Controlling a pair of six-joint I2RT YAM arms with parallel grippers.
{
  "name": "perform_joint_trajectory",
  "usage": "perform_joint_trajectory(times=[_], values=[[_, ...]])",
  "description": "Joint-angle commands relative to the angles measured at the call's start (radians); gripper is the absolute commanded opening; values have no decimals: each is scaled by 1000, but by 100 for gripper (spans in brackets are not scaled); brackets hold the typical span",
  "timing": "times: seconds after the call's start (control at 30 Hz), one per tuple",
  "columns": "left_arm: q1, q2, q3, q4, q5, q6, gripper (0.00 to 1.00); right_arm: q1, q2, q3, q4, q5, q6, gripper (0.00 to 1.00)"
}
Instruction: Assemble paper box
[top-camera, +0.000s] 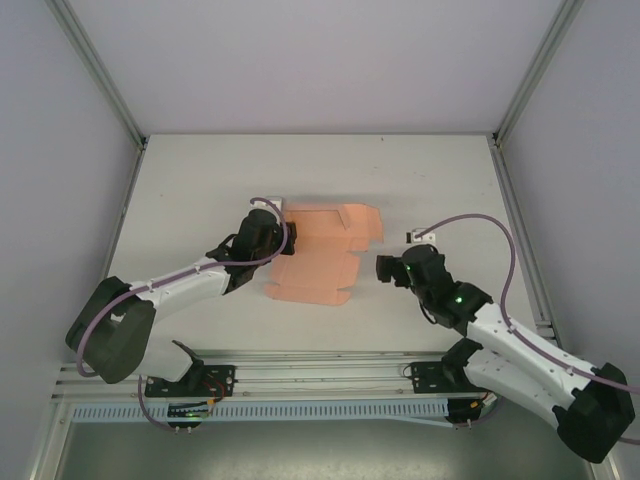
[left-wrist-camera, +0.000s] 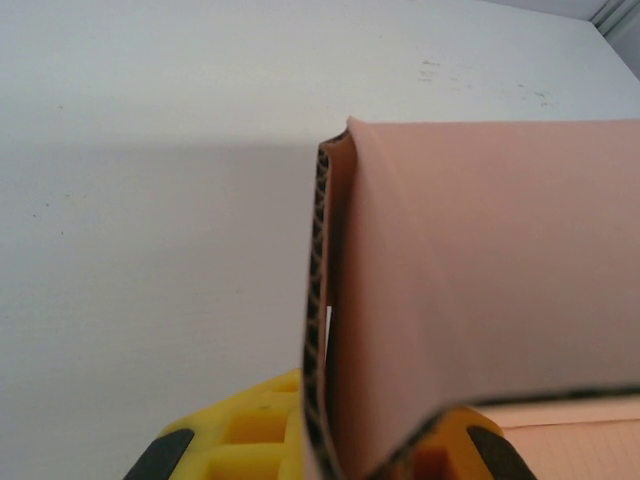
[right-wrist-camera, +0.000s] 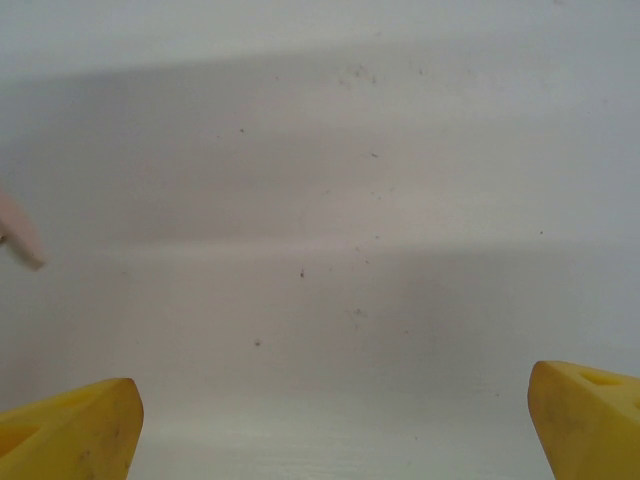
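two claws sit on either side of a salmon-pink paper box (top-camera: 322, 262), which lies as a die-cut sheet near the middle of the white tabletop (top-camera: 200, 190). most of the sheet is flat, with flaps and tabs along its far edge and a notched near edge. the left claw (top-camera: 272, 238) is at the sheet's left side, closed on the card there. from the left wrist camera, a flap (left-wrist-camera: 480, 280) of the card stands up from the tabletop and curves over to the right, its dark striped cut edge facing the lens. the base of the flap is pinched between the yellow fingers (left-wrist-camera: 240, 440), and a flat stretch of the sheet shows at the lower right behind it. the right claw (top-camera: 383, 268) is just off the sheet's right side, apart from the card, over bare tabletop. its wrist camera shows the two yellow fingertips (right-wrist-camera: 70, 430) spread wide to the lower corners with bare tabletop between them, so this claw is open. a small pink corner of the card pokes in at the left edge of that view, against the lightly speckled white surface.
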Motion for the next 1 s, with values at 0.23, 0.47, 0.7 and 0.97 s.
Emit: perform_joint_trajectory(times=[0.23,0.47,0.7,0.97], values=[[-4,43,27,11,77,9,0,-26,171,110,232,-128,-82,99],[-4,61,34,22,118,0,0,-27,280,175,285,-175,-112,99],[-5,58,37,28,135,-27,0,34,433,173,485,-93,-80,99],[-4,45,31,12,111,-39,0,114,476,197,482,222,-101,99]])
